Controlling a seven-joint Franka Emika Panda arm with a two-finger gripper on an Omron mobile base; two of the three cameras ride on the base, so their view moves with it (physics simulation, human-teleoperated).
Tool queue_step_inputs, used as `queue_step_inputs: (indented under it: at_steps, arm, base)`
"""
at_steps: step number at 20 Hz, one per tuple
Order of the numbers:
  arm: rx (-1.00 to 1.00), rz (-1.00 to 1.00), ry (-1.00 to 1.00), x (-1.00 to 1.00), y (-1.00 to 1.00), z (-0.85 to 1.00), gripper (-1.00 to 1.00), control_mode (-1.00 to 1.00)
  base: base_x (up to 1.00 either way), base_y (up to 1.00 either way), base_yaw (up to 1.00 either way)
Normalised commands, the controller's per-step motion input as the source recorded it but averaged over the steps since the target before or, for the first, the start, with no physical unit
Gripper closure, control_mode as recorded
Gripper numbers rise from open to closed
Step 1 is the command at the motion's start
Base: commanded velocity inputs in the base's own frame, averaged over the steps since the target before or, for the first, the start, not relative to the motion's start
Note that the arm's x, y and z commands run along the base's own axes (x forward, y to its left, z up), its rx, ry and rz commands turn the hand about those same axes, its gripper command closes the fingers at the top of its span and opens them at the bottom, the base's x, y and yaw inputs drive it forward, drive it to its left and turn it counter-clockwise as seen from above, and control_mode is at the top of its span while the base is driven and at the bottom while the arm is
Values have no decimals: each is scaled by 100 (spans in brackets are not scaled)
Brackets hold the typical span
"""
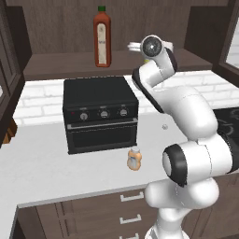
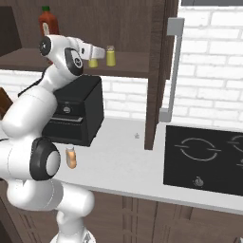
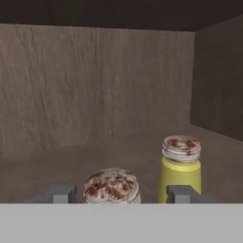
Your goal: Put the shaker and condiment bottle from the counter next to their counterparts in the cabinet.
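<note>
My gripper (image 3: 121, 193) reaches into the cabinet (image 2: 133, 66), low over its shelf. It is open, and a small yellow-green shaker (image 3: 112, 186) with a speckled silvery cap stands between its fingers with a gap on each side. A second like shaker (image 3: 180, 166) stands just to the right and a little deeper. From the right base view one shaker sits under the gripper (image 2: 99, 51) and the other clear to the right. The tall red bottle (image 1: 102, 39) stands further left on the shelf. The squat peach-orange condiment bottle (image 1: 134, 158) stands on the counter (image 1: 46, 172) in front of the oven.
A black toaster oven (image 1: 100, 114) sits on the counter under the shelf. The cabinet's dark open door hangs above the counter right of the shakers. A black cooktop (image 2: 204, 159) lies further right. A brown object (image 1: 9, 133) shows at the far left.
</note>
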Motion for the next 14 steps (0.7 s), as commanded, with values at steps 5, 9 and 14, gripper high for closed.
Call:
queue_step_inputs:
  at_steps: [5, 9, 14]
  arm:
    - [0, 0, -6, 0, 0, 0, -100, -100]
    - [0, 0, -7, 0, 0, 0, -100, -100]
    - [0, 0, -1, -39, 13, 0, -100, -100]
  base:
    - [0, 0, 0]
    - [0, 0, 0]
    - [0, 0, 0]
